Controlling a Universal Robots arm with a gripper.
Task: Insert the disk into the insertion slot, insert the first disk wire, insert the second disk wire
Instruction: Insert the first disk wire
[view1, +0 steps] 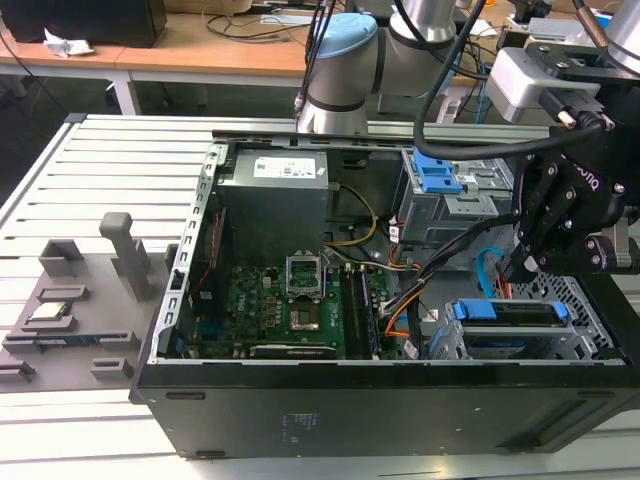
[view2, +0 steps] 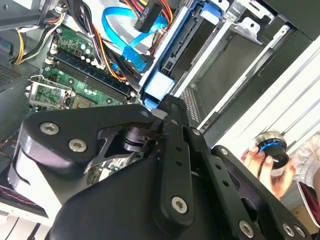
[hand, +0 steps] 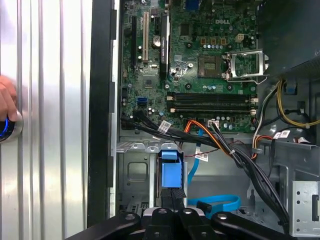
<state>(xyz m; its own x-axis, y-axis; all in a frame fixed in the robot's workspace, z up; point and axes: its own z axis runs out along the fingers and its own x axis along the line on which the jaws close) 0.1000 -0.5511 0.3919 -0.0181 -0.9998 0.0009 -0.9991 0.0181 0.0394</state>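
The disk (view1: 510, 312), silver in its bright blue carrier, lies inside the insertion slot (view1: 585, 300), the perforated silver cage at the exterior view's right end of the open computer case. My black gripper (view1: 512, 268) hangs just above the disk's end, its fingers shut together. In both wrist views the fingertips (hand: 172, 194) (view2: 167, 104) meet the blue carrier end (hand: 170, 172) (view2: 160, 84). The first disk wire (view2: 150, 15), an orange, red and black bundle with a black plug, hangs loose nearby. The second disk wire (hand: 216, 204) (view2: 125, 30), flat and light blue, loops beside the cage.
A taller grey cage with a blue latch (view1: 440, 178) stands behind the slot. The motherboard (view1: 290, 300) and black cable bundles (hand: 240, 160) fill the case. A person's hand (view2: 262, 162) rests on a round blue-lit knob on the ribbed table (view1: 100, 170).
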